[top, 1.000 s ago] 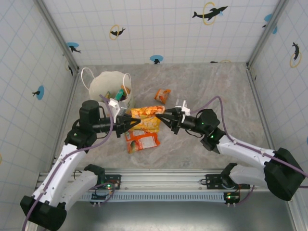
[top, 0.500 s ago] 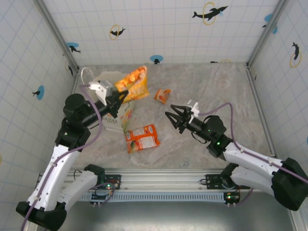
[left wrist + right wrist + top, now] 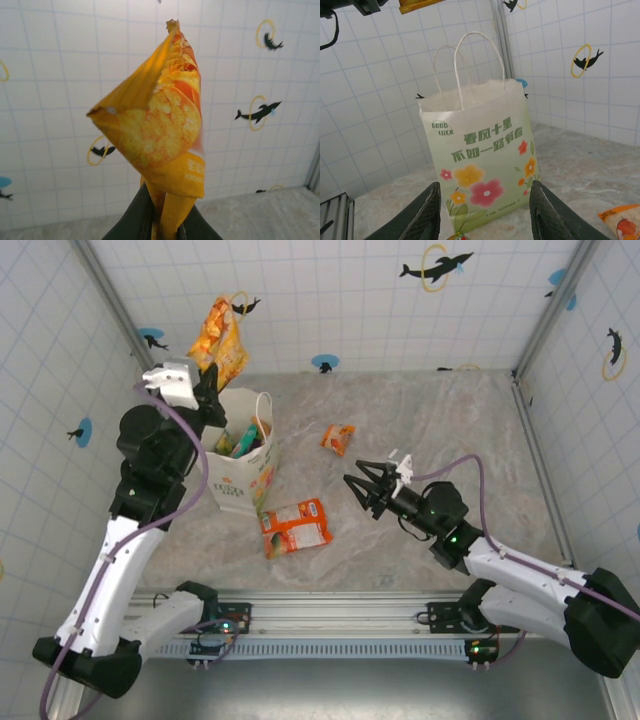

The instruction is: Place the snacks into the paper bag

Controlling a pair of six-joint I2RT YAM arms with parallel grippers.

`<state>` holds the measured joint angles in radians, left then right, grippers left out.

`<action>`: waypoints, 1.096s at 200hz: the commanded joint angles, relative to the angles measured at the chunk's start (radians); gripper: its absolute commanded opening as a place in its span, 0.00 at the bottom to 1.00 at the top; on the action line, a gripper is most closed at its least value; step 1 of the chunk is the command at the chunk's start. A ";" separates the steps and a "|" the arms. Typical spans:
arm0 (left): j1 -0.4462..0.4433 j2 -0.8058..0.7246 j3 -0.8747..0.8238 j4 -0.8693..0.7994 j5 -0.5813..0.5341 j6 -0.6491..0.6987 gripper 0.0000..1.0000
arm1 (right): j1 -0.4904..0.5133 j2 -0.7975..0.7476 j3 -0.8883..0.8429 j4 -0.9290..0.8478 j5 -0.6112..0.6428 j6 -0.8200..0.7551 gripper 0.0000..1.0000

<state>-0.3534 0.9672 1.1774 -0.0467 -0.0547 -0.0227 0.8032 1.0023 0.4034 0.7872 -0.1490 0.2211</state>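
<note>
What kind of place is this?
Probably a robot test booth: grid-tiled walls with dolphin stickers box in a marble-look table, and a left arm and right arm are bolted along its near edge.

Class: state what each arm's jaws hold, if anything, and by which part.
Left jaws pinch the orange-yellow snack packet by its lower end. Right jaws are open, holding nothing.

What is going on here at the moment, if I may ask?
The left fingers pinch a yellow-orange snack packet, held high above the white paper bag, which already has packets inside. The right fingers hang open and empty over the table. Two packets lie on the table: a red-orange one by the bag, a small orange one farther back.
</note>
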 commanded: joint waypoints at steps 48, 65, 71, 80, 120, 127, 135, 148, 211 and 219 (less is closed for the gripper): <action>-0.002 0.023 -0.010 -0.274 -0.140 -0.029 0.15 | 0.008 -0.011 0.012 -0.081 0.012 -0.028 0.49; -0.001 0.024 -0.017 -0.309 -0.164 -0.026 0.15 | 0.011 -0.002 0.008 -0.069 0.010 -0.028 0.49; -0.002 0.029 -0.012 -0.325 -0.172 -0.026 0.16 | 0.010 0.000 0.006 -0.063 0.008 -0.028 0.49; -0.002 0.037 -0.003 -0.343 -0.180 -0.025 0.19 | 0.010 0.007 0.006 -0.056 0.005 -0.028 0.49; -0.002 0.040 0.014 -0.347 -0.229 -0.023 0.44 | 0.013 0.035 0.031 -0.064 -0.012 -0.028 0.50; -0.001 0.035 0.016 -0.342 -0.226 -0.023 0.44 | 0.014 0.039 0.037 -0.072 -0.012 -0.028 0.50; -0.002 0.029 0.017 -0.341 -0.222 -0.025 0.44 | 0.015 0.044 0.045 -0.086 -0.014 -0.025 0.50; -0.002 0.017 0.020 -0.340 -0.209 -0.036 0.45 | 0.016 0.055 0.058 -0.117 -0.015 -0.018 0.51; -0.002 -0.048 -0.017 -0.372 -0.058 -0.139 0.55 | 0.035 0.127 0.111 -0.250 -0.019 0.095 0.52; -0.002 -0.056 -0.029 -0.378 -0.042 -0.154 0.56 | 0.038 0.140 0.118 -0.264 -0.021 0.120 0.52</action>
<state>-0.3534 0.9352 1.1713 -0.3935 -0.1688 -0.1127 0.8307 1.1107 0.4732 0.5835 -0.1593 0.2680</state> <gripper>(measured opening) 0.552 0.518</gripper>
